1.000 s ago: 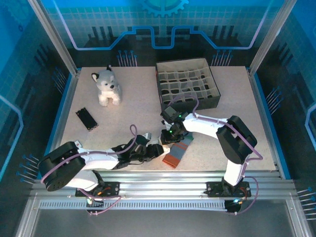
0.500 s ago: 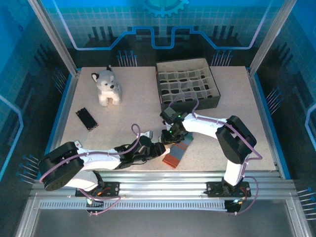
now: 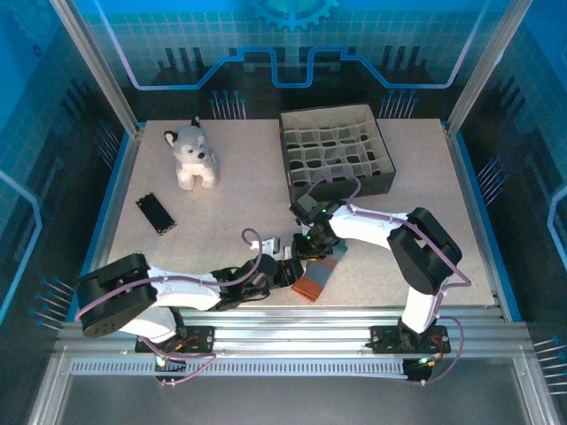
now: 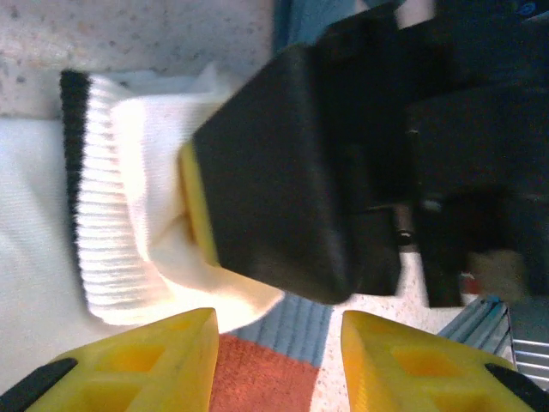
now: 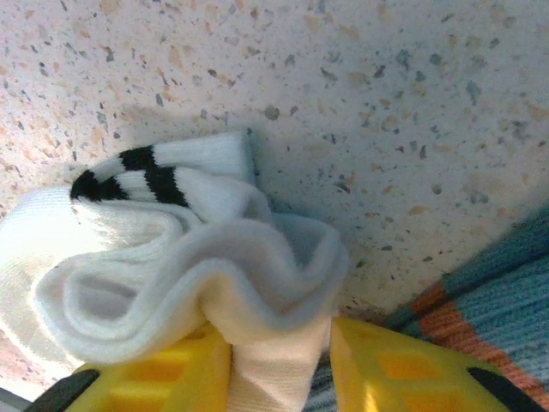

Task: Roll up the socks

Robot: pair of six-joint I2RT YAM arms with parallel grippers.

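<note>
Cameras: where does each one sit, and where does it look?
Top external: above and behind, looking down at the speckled table; both arms show, left gripper and right gripper.
Left wrist: on the left arm, looking past its yellow fingers at the white striped sock and the right gripper.
Right wrist: on the right arm, its yellow fingers pinching that sock.
Both wrist views share the white sock and the orange-cuffed grey-blue sock.

Open tabletop (image 3: 239,208) — husky (image 3: 193,157), box (image 3: 351,187) behind
</note>
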